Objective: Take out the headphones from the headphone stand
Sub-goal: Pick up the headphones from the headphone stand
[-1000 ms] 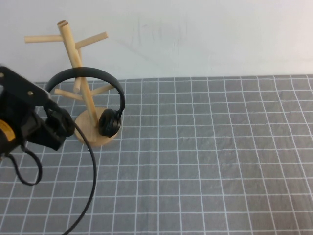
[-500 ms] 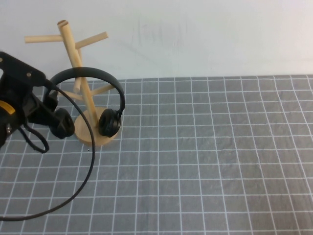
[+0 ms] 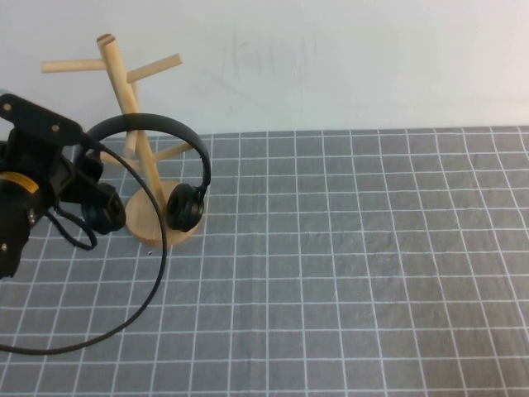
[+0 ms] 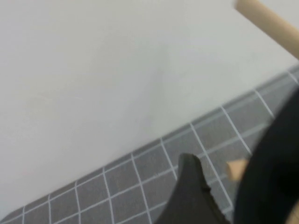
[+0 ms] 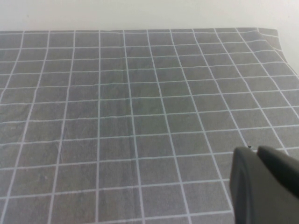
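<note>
Left gripper [image 3: 97,203] at the headphones' [image 3: 157,128] left ear cup, headphones hanging on the stand [image 3: 132,107].

The headphones hang with the headband arched over the stand's slanted pole and lower pegs, right cup [image 3: 185,207] in front of the round base on the grid-covered counter [image 3: 347,273]. The left gripper sits at the counter's left edge, just beside the left cup; its fingers [image 4: 189,196] stand wide apart, and whether they touch the cup cannot be told, since black parts overlap there. In the left wrist view a dark curved shape fills one corner beside a finger, with a wooden peg [image 4: 268,25] above. A black cable [image 3: 153,273] loops from the left arm across the counter. The right gripper [image 5: 261,186] shows only in its own wrist view, over bare counter; its fingers are shut on nothing.
</note>
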You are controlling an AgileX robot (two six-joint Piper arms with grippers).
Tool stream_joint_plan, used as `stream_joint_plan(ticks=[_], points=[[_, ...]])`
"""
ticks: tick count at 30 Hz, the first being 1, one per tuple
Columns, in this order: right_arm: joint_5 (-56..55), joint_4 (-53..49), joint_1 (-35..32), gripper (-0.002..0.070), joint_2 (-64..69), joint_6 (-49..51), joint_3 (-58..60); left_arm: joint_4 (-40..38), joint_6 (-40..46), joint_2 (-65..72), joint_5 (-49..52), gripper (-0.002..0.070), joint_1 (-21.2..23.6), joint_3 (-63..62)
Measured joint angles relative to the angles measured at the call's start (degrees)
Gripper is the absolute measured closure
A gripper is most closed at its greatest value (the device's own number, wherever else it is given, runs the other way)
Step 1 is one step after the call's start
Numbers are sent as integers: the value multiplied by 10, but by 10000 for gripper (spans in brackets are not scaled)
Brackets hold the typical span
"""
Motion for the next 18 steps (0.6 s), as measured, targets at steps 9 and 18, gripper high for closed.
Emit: stream_joint_plan(ticks=[9, 18], points=[[0, 0, 0, 682, 0, 0, 0, -32, -27, 36, -32, 329, 0, -1], [0, 0, 0, 682, 0, 0, 0, -22, -70, 40, -42, 526, 0, -1]])
